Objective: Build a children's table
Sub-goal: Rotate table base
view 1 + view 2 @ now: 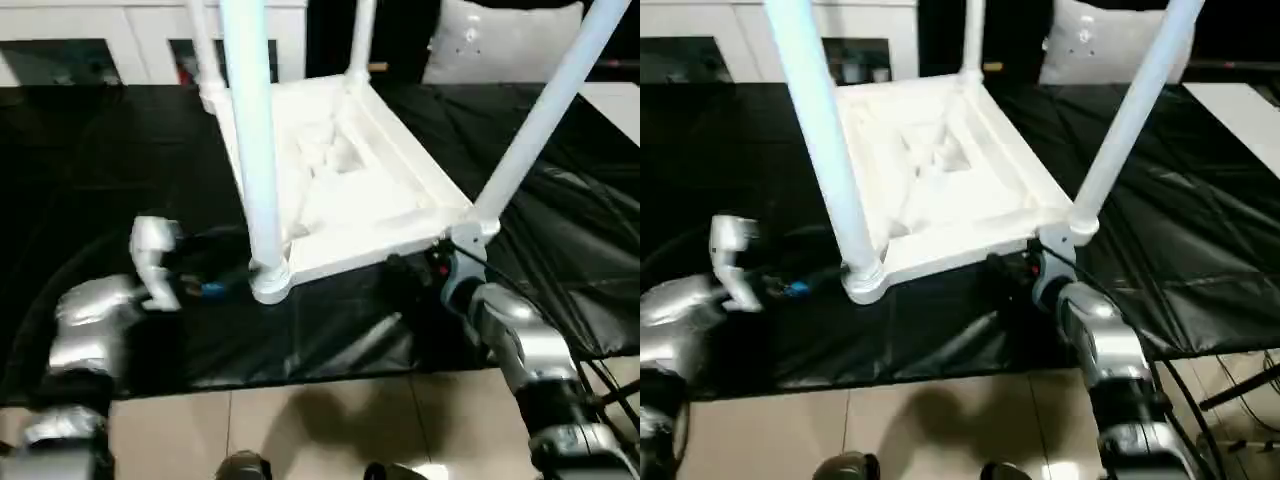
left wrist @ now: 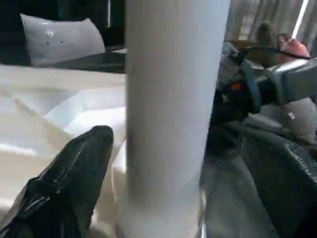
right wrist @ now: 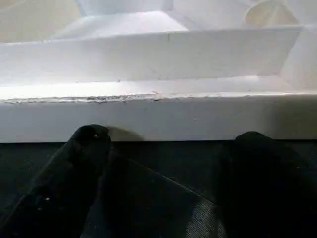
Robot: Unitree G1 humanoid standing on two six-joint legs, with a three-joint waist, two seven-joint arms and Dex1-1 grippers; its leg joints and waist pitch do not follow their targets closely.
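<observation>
The white children's table (image 1: 340, 190) lies upside down on the black cloth, ribbed underside up, with its legs standing in the corner sockets. My left gripper (image 2: 176, 134) is open around the near-left leg (image 1: 255, 150), low by its socket. One finger (image 2: 74, 173) sits close to the leg and the other (image 2: 277, 173) stands apart from it. My right gripper (image 3: 173, 139) is open at the table's near rim (image 3: 158, 119), beside the near-right leg (image 1: 540, 120), with both fingers resting on the cloth. Two far legs (image 1: 362, 35) rise at the back.
A black cloth (image 1: 100, 160) covers the work surface, and its front edge drops to a tiled floor (image 1: 300, 420). A long white cabinet (image 1: 150, 30) and a white cushion (image 1: 500, 40) stand behind. Cables (image 1: 605, 385) hang by my right arm.
</observation>
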